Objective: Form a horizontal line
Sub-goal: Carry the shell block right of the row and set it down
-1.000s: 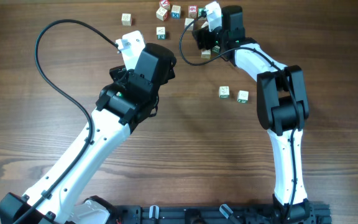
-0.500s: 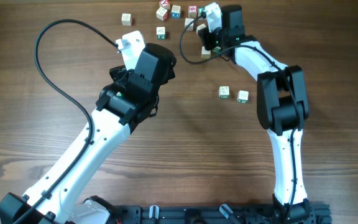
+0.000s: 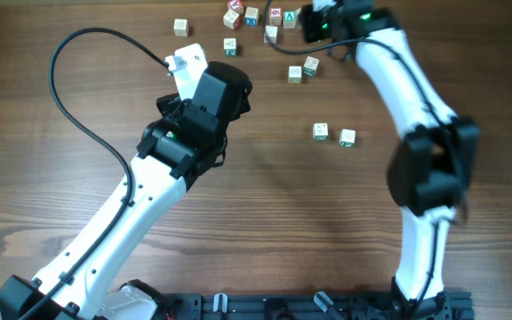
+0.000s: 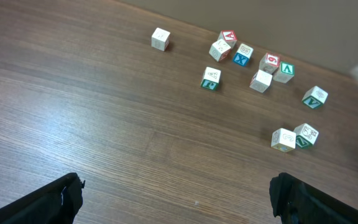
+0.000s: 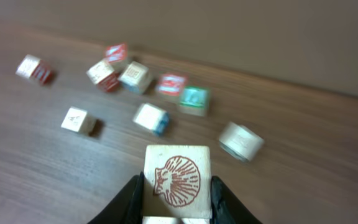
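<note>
My right gripper (image 5: 177,186) is shut on a pale wooden cube with a red shell mark (image 5: 177,177) and holds it above the table; in the overhead view it (image 3: 316,21) is at the far edge, next to the cube cluster. My left gripper (image 4: 179,199) is open and empty over bare wood; in the overhead view it (image 3: 220,89) is left of centre. Loose cubes lie scattered: a far cluster (image 3: 252,15), a pair (image 3: 302,70) and another pair (image 3: 334,135). No touching row of three cubes shows.
A single cube (image 3: 180,28) lies apart at the far left and another (image 3: 230,44) lies below the cluster. The same cluster shows in the left wrist view (image 4: 247,56). A black cable (image 3: 69,53) loops over the table at the left.
My right arm has risen and swung toward the far edge with the shell cube held. The cube pair it was covering now shows. The left arm has not moved.
</note>
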Controlling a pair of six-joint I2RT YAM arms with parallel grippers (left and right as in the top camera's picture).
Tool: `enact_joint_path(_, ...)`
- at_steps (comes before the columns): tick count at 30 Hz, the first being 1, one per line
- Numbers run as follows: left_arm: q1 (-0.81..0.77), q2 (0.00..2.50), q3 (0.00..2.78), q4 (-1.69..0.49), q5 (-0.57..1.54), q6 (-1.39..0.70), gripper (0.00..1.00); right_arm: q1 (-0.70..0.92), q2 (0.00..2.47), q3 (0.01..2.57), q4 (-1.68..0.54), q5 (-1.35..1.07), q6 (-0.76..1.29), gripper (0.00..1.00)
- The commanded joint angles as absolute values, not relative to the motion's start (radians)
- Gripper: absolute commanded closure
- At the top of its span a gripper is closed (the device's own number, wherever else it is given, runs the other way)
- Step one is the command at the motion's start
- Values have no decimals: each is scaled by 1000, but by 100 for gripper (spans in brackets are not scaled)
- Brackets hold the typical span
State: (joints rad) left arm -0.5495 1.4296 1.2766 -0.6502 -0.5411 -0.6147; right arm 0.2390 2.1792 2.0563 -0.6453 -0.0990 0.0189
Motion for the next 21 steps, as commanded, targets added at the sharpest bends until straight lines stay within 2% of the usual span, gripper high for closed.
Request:
enact_joint_path(1,-547,1436,1274,-648,-543,-607,0,194,1924,2090,-805,142,142,77)
enact_joint_path(7,-547,1436,1274,-648,-543,-607,0,103,1676,2089,-1166,151,168,76)
enact_joint_path(13,-547,1436,1274,-648,-543,-607,0,4,1628,2073,-1484,151,247,80)
enact_joint_path(16,-547,1436,1274,-648,-543,-607,0,-6,1629,1990,-1494,152,244,81)
enact_joint_path(21,-547,1436,1274,-648,-543,-607,0,-7,1629,1715,-1276,150,284,81)
